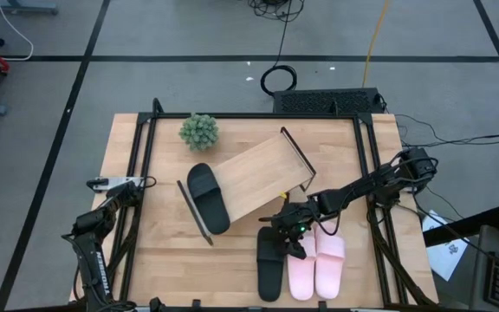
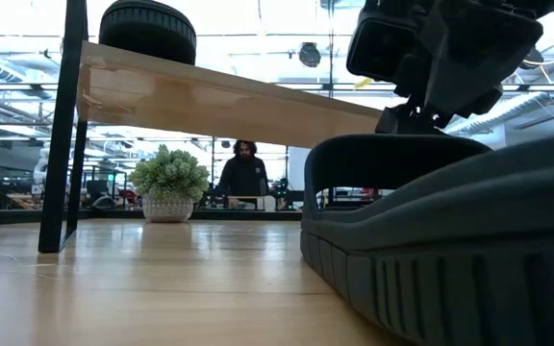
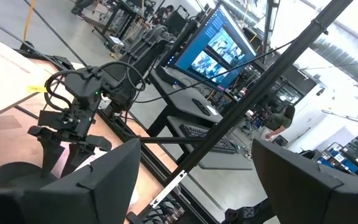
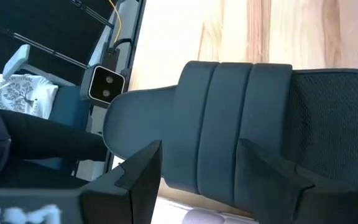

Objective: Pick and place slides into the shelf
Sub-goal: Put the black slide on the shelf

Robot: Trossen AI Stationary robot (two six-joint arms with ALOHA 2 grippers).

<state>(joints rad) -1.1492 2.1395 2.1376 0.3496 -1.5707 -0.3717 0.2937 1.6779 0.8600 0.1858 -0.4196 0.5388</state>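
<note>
The shelf point(image 1: 258, 173) stands slantwise on the table, its light board point(image 2: 210, 96) raised on black wire frames. One black slide point(image 1: 208, 198) lies on the board's left end point(image 2: 147, 29). The other black slide point(image 1: 269, 264) lies flat on the table near the front edge point(image 2: 450, 240). The two pink slides point(image 1: 301, 273) point(image 1: 330, 264) lie beside it on its right. My right gripper point(image 1: 291, 236) hangs open over that black slide's strap point(image 4: 241, 124), one finger on each side of it. My left gripper point(image 1: 119, 185) waits open at the table's left edge point(image 3: 191, 180). My right gripper comes at the black slide's strap point(image 4: 229, 143) from above, pointing steeply aslant, its open fingers point(image 4: 138, 171) standing across the strap's width. Whether they touch the strap I cannot tell. The slide lies flat on the table.
A small potted plant point(image 1: 198, 131) stands at the far left behind the shelf point(image 2: 168, 183). Black rails run along both table sides point(image 1: 375, 173). A person point(image 2: 243, 173) sits in the room beyond the far edge. Bare wood lies in front of the shelf's left end point(image 1: 171, 260).
</note>
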